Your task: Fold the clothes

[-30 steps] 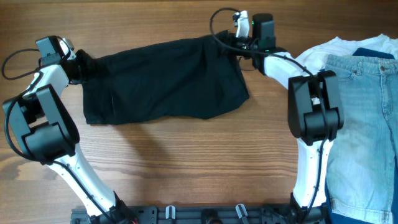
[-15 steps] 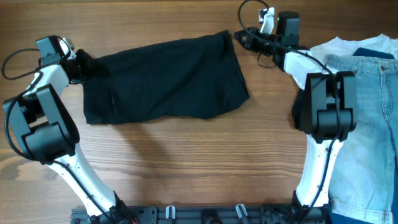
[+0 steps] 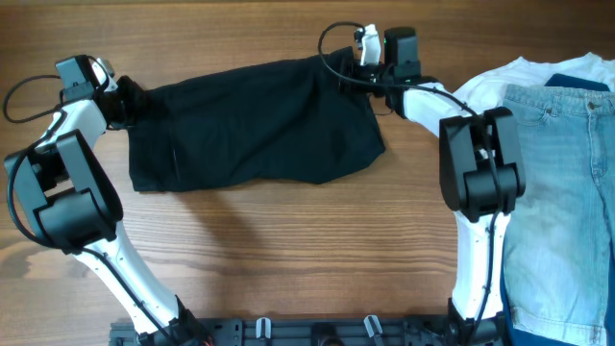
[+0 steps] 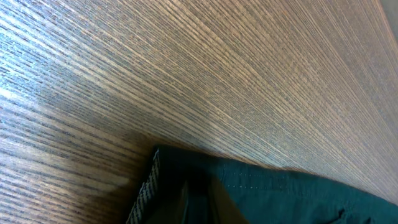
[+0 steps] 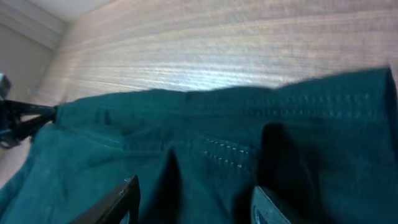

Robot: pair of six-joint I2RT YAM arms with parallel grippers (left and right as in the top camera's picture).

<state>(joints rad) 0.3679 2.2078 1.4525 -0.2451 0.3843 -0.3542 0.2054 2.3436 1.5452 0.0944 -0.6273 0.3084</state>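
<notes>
The black shorts point(image 3: 259, 125) lie spread flat across the far middle of the table, long side running left to right. My left gripper point(image 3: 128, 101) is shut on their left end. In the left wrist view its dark fingers point(image 4: 199, 205) pinch the fabric beside the grey speckled lining point(image 4: 146, 193). My right gripper point(image 3: 348, 75) hovers at the shorts' upper right corner. In the right wrist view the right gripper point(image 5: 196, 205) is open, its fingertips point(image 5: 121, 202) wide apart over the stitched dark fabric point(image 5: 217, 137).
Light blue jeans point(image 3: 567, 173) lie on a white shirt point(image 3: 509, 75) at the right edge of the table. Both arm bases stand on a rail point(image 3: 307, 332) at the front edge. Bare wood runs in front of the shorts.
My right gripper moved away from the upper right corner, swung off to the right, and has come back over that corner with its jaws open. The left gripper has kept still.
</notes>
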